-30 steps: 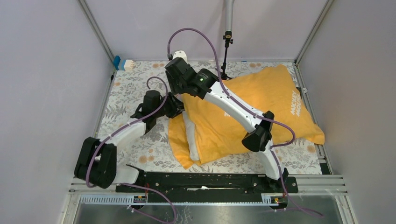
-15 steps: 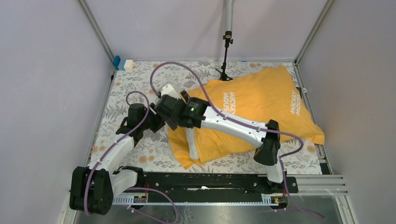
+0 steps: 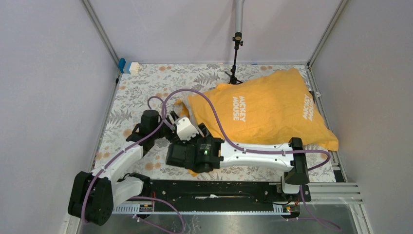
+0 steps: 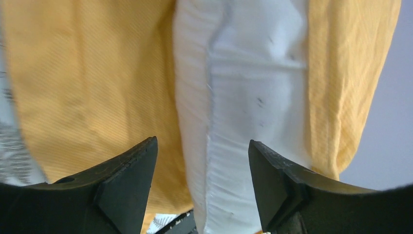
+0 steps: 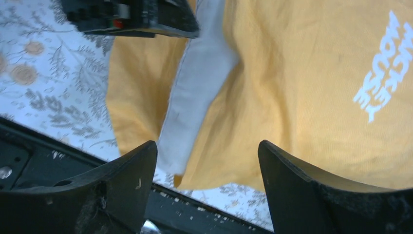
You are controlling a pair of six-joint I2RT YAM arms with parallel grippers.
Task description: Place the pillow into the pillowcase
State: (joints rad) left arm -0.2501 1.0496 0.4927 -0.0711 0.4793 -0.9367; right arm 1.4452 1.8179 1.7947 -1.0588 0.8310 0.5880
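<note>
Orange-yellow pillowcase (image 3: pixel 263 117) lies just beyond both claws, its open end towards them. The white pillow (image 4: pixel 253 97) peeks from that opening, directly ahead of the left gripper (image 4: pixel 203 146) and the right gripper (image 5: pixel 208 146), both spread wide and gripping nothing.

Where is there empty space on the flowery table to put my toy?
The far left corner of the table, between the blue-and-white block and the pillowcase, is bare. It is crowded at the pillowcase's open end, where the left gripper and right gripper sit close together.
</note>
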